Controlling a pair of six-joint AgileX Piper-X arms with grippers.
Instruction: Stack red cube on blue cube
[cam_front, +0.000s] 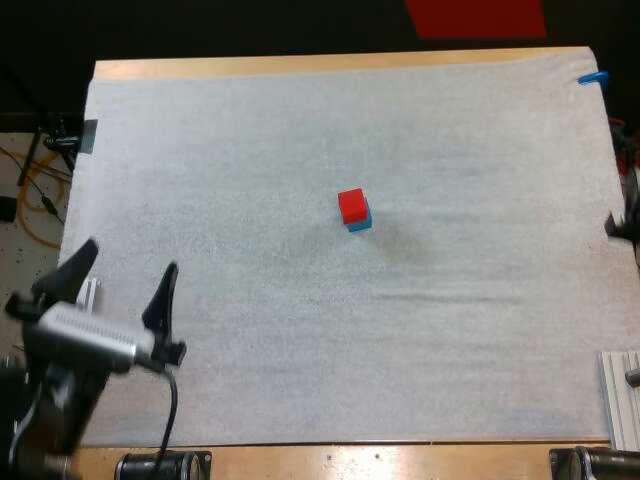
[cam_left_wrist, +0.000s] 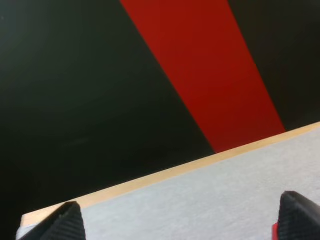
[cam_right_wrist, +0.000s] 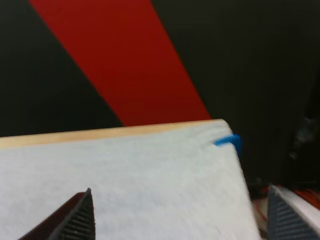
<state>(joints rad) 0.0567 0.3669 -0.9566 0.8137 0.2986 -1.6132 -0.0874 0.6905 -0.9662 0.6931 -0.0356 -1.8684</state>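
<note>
My left gripper (cam_front: 130, 258) is parked at the near left corner and points toward the far side. Its fingers (cam_front: 165, 290) are spread wide with nothing between them. My right gripper (cam_right_wrist: 180, 217) also has both fingers (cam_right_wrist: 75, 222) well apart, clamping nothing.

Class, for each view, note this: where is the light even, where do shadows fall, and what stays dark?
High view: the mat is evenly lit with no glare, and a faint soft shadow lies beside the red cube sitting on the blue cube. Left wrist view: bright mat, dark beyond its far edge. Right wrist view: much the same.
</note>
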